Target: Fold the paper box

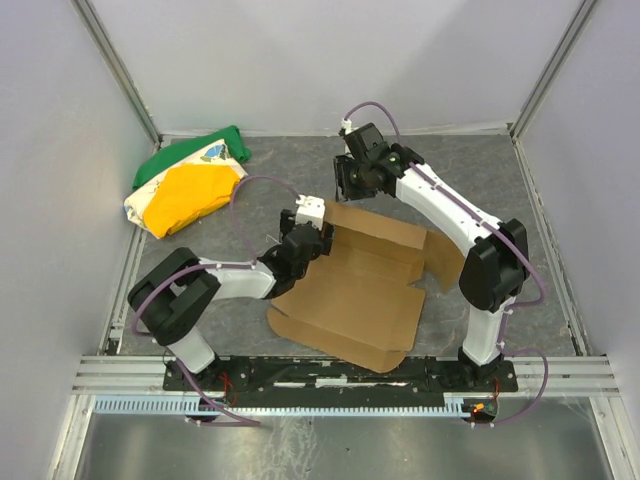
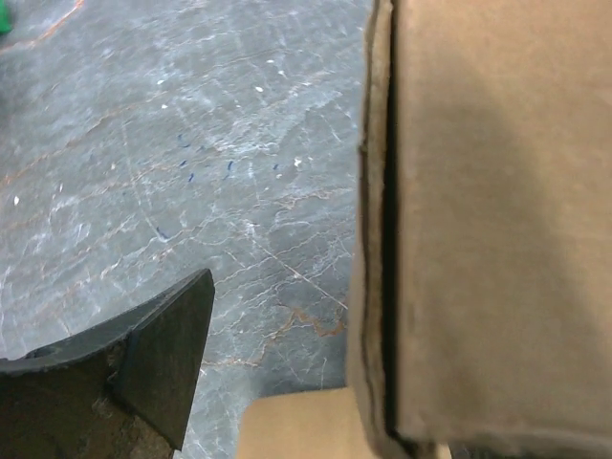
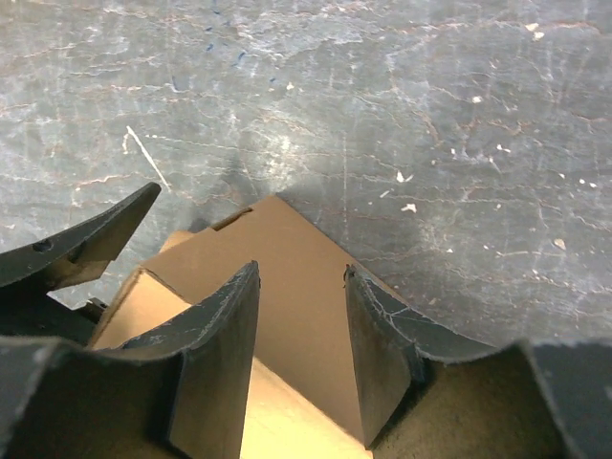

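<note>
Looking down into a plain, pale booth: a white back wall (image 1: 330,60) meets a left wall (image 1: 50,150) and a right wall (image 1: 600,150) at two slim metal posts, one (image 1: 115,65) rising from the tabletop's far left corner, the other (image 1: 548,65) from its far right. The tabletop (image 1: 480,170) is dark grey and stone-patterned, veined, scratched and flecked white, evenly lit with soft shadows. An aluminium rail (image 1: 120,372) runs along its near edge, and below it a brushed metal panel (image 1: 350,450) shines dully.

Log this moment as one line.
box: mostly flat, flaps partly raised | left end effector: open beside left flap | right end effector: open over far corner | cloth: far left, untouched
</note>
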